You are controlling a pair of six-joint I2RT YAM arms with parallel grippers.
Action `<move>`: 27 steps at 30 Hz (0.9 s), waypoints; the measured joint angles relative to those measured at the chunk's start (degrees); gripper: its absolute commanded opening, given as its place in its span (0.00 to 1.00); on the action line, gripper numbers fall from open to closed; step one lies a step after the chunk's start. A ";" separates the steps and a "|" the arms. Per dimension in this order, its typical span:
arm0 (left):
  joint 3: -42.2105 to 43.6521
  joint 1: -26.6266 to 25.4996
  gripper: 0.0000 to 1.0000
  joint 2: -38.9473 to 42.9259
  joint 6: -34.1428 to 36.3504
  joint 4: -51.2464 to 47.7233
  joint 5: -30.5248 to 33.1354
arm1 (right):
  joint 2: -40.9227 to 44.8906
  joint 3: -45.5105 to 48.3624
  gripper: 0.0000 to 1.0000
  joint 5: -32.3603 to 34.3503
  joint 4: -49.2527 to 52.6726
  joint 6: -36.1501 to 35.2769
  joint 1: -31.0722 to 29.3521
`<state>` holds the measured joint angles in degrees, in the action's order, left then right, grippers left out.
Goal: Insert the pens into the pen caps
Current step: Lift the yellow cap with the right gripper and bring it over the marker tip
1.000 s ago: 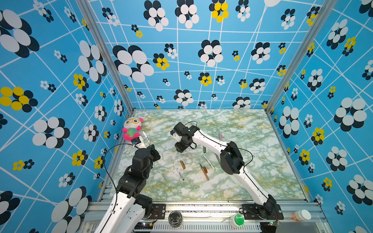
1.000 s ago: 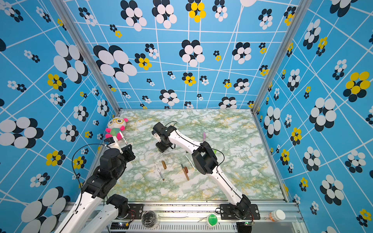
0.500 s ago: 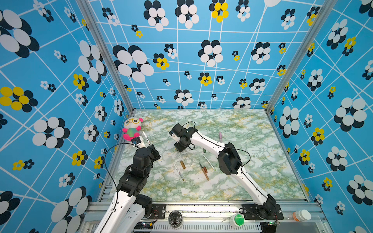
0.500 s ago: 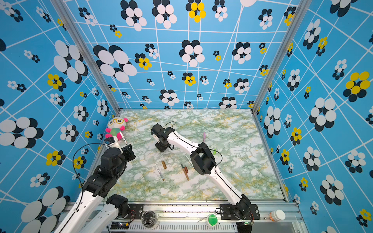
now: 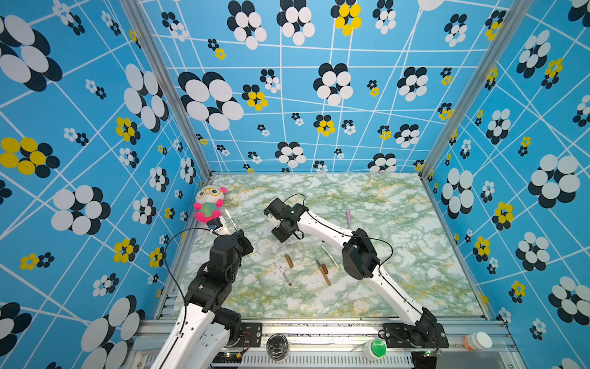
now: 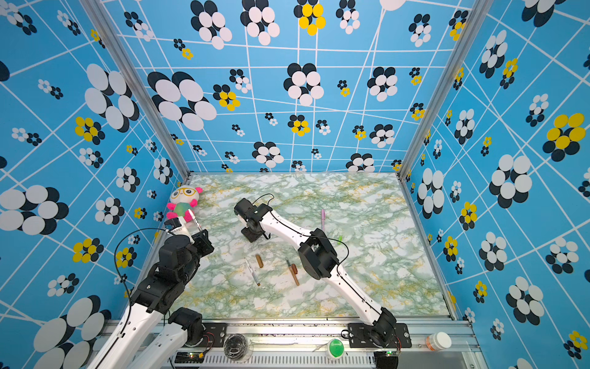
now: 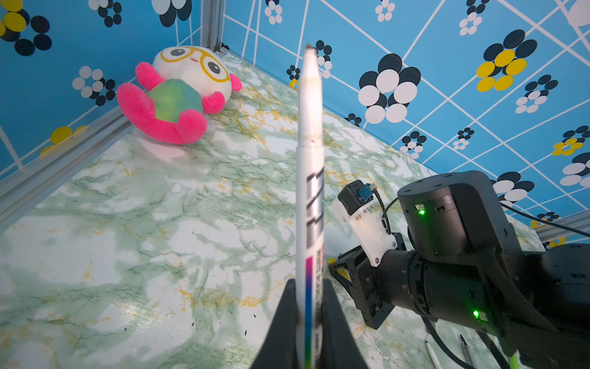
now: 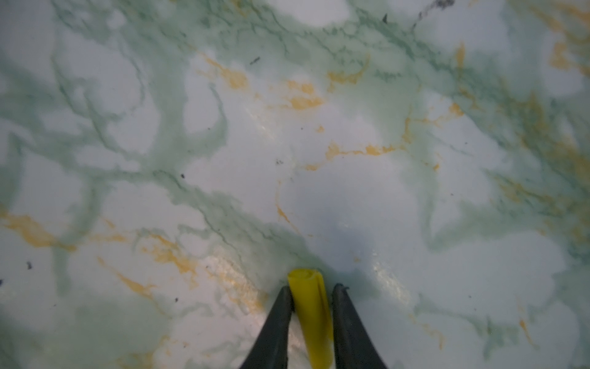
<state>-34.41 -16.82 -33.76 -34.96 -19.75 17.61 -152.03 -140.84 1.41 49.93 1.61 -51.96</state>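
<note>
My blue, flower-printed booth with its marbled floor.

Three bright blue walls stand around me, the back wall (image 5: 319, 96), the left wall (image 5: 79, 159) and the right wall (image 5: 526, 159). Each is printed with crossing white lines and flower-like clusters of white, black and yellow ovals. Silver aluminium corner posts (image 5: 169, 96) join them at the back corners. Below me lies a flat, glossy marble-patterned tabletop (image 5: 399, 223), white with green veins and yellow streaks, dotted with small dark specks. A silver aluminium front rail (image 5: 319, 324) runs along its near edge. A white and pink plush toy (image 5: 209, 204) lies by the left wall near the back corner. The light is bright and even, with soft shadows.
</note>
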 measured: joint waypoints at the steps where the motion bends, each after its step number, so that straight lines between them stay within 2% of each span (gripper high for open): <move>1: 0.00 0.00 0.00 0.11 0.00 -0.02 -0.02 | 0.00 0.00 0.20 0.00 -0.02 0.22 -0.04; 10: 0.28 0.00 0.00 0.24 0.00 0.00 -0.20 | 0.35 0.55 0.09 -0.11 -0.68 2.99 -0.09; 16: 0.28 0.07 0.00 -0.74 0.04 0.50 -2.34 | 4.22 7.15 0.05 -2.71 -3.32 7.43 0.81; 22: 0.31 0.33 0.00 -5.73 0.26 3.96 -9.53 | 11.21 16.61 0.03 -7.26 -6.23 14.53 4.55; 27: 0.28 0.31 0.00 -10.82 0.94 8.35 -19.12 | 23.43 28.72 0.01 -11.45 -14.91 22.43 10.47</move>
<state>-34.13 -16.51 -44.58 -34.02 -11.40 -1.52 -128.60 -112.12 -10.04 35.03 24.03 -41.50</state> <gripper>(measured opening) 0.135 0.127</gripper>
